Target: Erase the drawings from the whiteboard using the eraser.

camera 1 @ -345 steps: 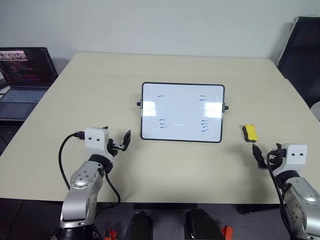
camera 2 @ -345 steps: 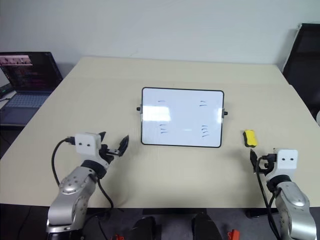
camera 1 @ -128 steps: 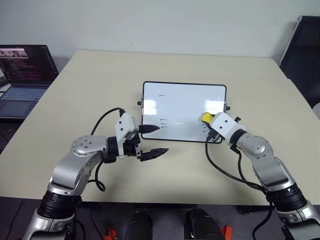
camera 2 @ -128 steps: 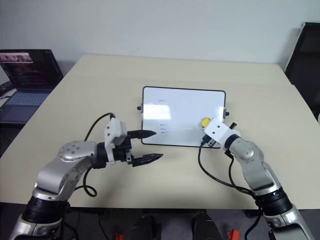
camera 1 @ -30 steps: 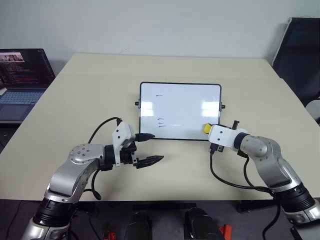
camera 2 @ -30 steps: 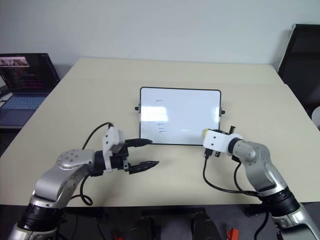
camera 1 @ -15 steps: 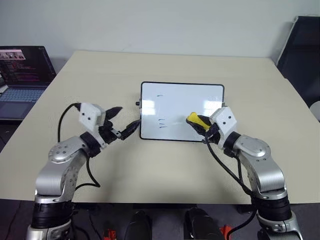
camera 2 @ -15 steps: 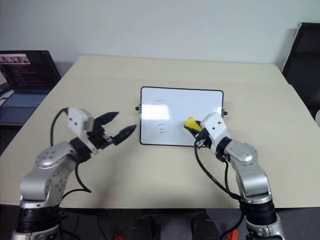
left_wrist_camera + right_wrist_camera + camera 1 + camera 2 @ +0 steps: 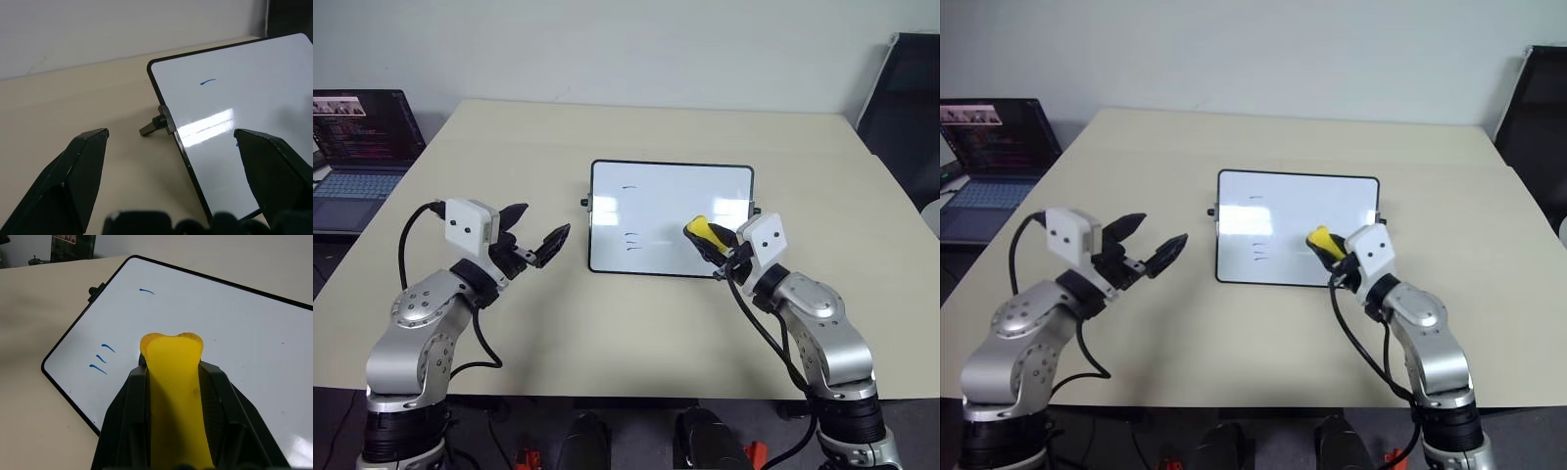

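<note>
Right pincer (image 9: pixel 713 242) clamps eraser (image 9: pixel 698 228); left pincer (image 9: pixel 532 238) wide open, empty. Press flat, sweep toward strokes (image 9: pixel 630 240) at whiteboard (image 9: pixel 666 196) 9 o'clock.

We see a beige tabletop (image 9: pixel 636 323) before a pale wall (image 9: pixel 626 49), an open laptop (image 9: pixel 357 147) glowing beside its left edge, and a dark chair (image 9: pixel 906 98) at right.

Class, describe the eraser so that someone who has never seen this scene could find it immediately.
On the beige table lies a black-framed whiteboard. Over its right part, the right gripper is shut on the eraser. It is a small yellow block, the only bright yellow thing here.
</note>
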Controlling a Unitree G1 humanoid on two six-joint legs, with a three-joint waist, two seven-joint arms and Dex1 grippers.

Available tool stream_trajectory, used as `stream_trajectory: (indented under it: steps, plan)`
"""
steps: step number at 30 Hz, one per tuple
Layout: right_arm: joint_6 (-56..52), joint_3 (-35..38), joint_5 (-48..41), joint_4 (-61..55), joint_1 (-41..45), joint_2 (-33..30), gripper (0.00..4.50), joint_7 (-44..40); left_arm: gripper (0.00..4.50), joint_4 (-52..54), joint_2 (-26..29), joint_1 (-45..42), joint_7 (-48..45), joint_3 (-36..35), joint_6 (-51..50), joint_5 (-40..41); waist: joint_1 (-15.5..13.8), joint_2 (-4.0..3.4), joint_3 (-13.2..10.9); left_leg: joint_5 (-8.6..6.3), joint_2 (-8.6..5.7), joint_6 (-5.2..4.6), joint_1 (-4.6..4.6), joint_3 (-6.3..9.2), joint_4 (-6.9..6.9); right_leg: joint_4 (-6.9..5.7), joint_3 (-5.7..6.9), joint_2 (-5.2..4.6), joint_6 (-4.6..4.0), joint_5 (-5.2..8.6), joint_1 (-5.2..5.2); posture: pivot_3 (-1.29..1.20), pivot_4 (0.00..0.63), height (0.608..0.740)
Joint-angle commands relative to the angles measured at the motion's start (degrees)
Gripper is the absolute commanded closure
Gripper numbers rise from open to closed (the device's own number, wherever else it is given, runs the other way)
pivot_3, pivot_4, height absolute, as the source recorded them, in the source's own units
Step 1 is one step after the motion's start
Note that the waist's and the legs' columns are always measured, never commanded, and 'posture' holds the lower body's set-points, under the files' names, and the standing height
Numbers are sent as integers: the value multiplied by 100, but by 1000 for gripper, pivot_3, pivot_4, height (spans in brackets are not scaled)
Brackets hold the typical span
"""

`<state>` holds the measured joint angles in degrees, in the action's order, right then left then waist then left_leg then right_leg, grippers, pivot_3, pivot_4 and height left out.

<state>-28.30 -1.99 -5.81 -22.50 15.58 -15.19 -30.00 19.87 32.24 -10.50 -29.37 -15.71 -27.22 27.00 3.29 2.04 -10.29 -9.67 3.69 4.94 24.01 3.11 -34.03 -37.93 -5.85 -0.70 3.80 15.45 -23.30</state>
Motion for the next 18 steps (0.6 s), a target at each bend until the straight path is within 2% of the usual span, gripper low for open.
stream_trajectory:
  steps: [1,7,13,18]
  plan:
    - [113,-88,-115,-87,129,-75,3485,-27,0,97,37,-149,1,-77,68,41,0,0,0,0,0,0,0,0,0,0,0,0,0,0,0,0,150,740]
    - [29,-552,248,384,917,-97,3485,117,0,-170,88,-481,-10,25,94,-95,12,-1,-1,1,-1,0,-3,-1,-2,-3,-1,0,-2,-3,0,0,150,740]
    - [308,-1037,762,2043,2344,216,3485,416,0,-404,146,-765,-154,214,128,-238,19,-1,-1,1,1,0,-3,0,0,-2,0,3,4,-9,0,0,150,740]
    - [1147,-1471,1374,3649,3356,490,3485,755,0,-559,173,-735,-218,262,198,-372,20,-3,-2,0,2,0,5,0,10,-2,3,4,25,-20,-11,0,150,740]
